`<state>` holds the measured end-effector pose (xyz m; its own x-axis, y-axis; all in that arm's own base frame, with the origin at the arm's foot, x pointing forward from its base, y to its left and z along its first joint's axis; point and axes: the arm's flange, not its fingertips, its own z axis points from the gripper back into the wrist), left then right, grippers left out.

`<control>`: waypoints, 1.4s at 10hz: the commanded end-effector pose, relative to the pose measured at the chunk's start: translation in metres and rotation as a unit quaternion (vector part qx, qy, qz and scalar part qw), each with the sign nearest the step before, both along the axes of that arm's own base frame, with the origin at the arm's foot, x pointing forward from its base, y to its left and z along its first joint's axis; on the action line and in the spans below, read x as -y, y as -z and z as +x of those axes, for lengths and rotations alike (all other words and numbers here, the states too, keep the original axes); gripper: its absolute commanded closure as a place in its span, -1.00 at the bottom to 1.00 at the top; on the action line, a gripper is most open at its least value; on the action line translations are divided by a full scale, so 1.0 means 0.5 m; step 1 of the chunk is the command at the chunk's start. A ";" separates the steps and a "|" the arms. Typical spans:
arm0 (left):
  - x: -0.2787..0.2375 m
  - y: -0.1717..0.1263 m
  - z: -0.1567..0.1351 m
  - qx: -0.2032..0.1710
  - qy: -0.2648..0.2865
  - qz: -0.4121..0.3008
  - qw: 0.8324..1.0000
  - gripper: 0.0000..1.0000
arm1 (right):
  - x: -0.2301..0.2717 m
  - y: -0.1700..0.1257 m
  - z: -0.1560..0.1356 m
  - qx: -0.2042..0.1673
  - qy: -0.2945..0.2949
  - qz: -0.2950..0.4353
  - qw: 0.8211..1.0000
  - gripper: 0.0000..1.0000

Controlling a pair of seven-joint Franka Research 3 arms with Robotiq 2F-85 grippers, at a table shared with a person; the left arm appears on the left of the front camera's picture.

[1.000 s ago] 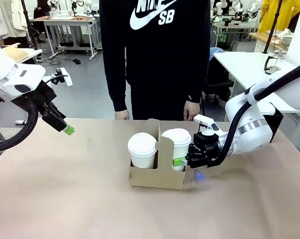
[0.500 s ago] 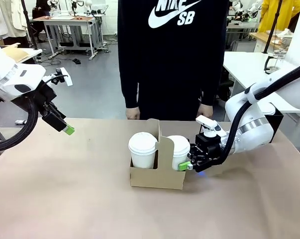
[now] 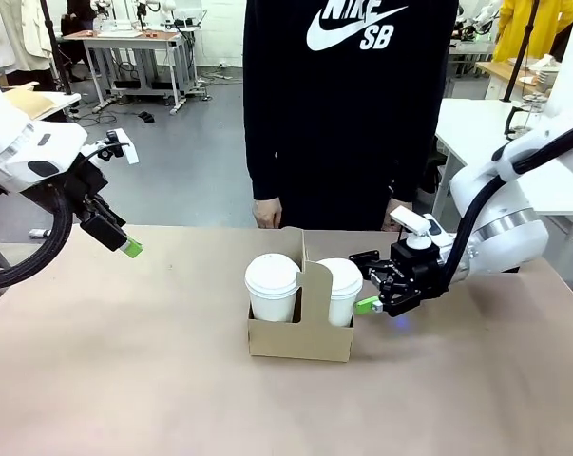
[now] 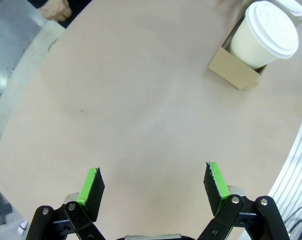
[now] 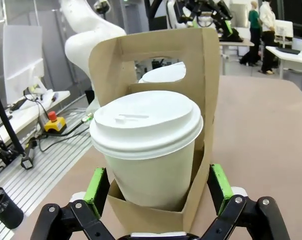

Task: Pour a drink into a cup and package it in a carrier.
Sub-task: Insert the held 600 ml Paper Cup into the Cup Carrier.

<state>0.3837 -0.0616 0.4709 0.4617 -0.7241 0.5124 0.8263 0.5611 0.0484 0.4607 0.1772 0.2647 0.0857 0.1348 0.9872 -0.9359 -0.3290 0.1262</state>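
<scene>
The brown cardboard carrier (image 3: 300, 337) stands mid-table with its handle panel upright. A white lidded cup (image 3: 340, 288) sits in its right slot and a second white lidded cup (image 3: 272, 285) in its left slot. My right gripper (image 3: 368, 282) is just right of the carrier, open. In the right wrist view its green pads (image 5: 96, 184) stand clear on either side of the cup (image 5: 148, 150) and the carrier wall (image 5: 156, 217). My left gripper (image 3: 128, 248) hangs open above the table's left side, holding nothing (image 4: 153, 182). The jug is on the white table at the back right.
A person in a black top stands at the far edge, with hands (image 3: 267, 214) hanging just behind the carrier. Bare brown table (image 3: 124, 380) lies left of and in front of the carrier. The left wrist view catches the carrier (image 4: 236, 75) at its upper right.
The right gripper lowered the right cup into its slot, let go and drew back to the right, open. The person stepped to the right. The left arm stayed still.
</scene>
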 end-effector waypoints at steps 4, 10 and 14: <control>0.001 0.000 0.000 -0.004 -0.002 -0.007 1.000 -1.00 | 0.140 -0.117 -0.012 -0.026 0.106 -0.097 0.989 -1.00; 0.001 0.000 0.000 -0.004 -0.002 -0.007 1.000 -1.00 | 0.396 -0.293 -0.149 -0.106 0.381 -0.230 0.889 -1.00; 0.001 0.000 0.000 -0.004 -0.002 -0.007 1.000 -1.00 | 0.423 -0.298 -0.179 -0.109 0.415 -0.262 0.864 -1.00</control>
<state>0.3837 -0.0618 0.4713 0.4617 -0.7250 0.5111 0.8267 0.5606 0.0484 0.3810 -0.0418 0.4136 0.5176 0.3563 0.7779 -0.7744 0.5817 0.2489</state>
